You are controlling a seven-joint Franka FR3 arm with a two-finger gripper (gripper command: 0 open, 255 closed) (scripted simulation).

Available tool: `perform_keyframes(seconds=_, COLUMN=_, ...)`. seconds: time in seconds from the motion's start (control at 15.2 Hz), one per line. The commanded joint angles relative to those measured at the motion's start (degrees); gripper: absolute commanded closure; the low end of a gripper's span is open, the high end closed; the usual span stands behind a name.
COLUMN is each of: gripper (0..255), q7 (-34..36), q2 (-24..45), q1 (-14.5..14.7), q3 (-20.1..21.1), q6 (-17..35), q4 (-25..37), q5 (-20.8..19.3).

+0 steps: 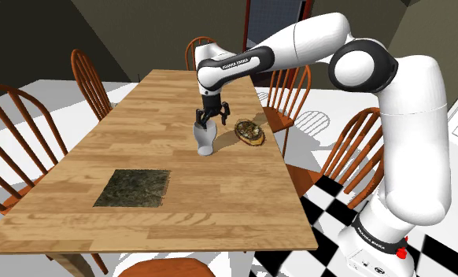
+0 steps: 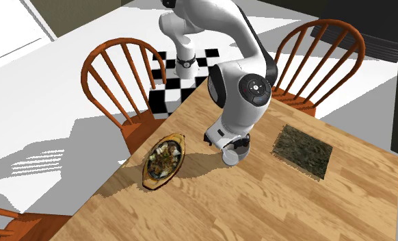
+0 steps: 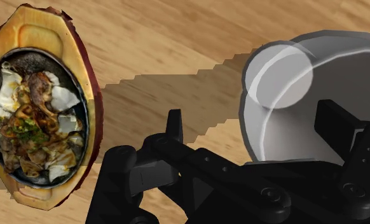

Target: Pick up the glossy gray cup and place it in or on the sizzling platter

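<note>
worked at a wooden table [image 1: 101, 157], reached over it with the white arm [image 1: 298, 39]. saw the sizzling platter [image 1: 249, 132], food-laden, and just beside it the gray cup [image 1: 204, 140], upright on the wood. hung the gripper [image 1: 212, 116] at its rim, jaws apart, astride one wall, clasping nothing. judged the grasp in hand; next called for closing, lifting, crossing to the platter.

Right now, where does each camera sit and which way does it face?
Shoulder view: beside the stand, looking along the table; stand and arm show.
Second exterior view: across the table from the arm, facing it; arm shows.
Wrist view: on the gripper, looking down; its black fingers show.
All share the grey cup and platter.
</note>
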Motion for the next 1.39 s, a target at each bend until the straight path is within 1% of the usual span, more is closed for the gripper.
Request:
perform_keyframes(seconds=0.0, gripper=255, q7=0.0, q2=0.0, q1=0.0, q3=0.0, q6=0.0, q4=0.0, q5=0.0)
perform_keyframes(seconds=0.59, gripper=255, q7=0.0, q2=0.0, q1=0.0, q3=0.0, q6=0.0, q4=0.0, q5=0.0)
perform_keyframes(seconds=1.32, gripper=255, q7=-0.5, q2=-1.8, q1=0.1, q3=0.2, q6=-7.5, q4=5.7, q5=0.4)
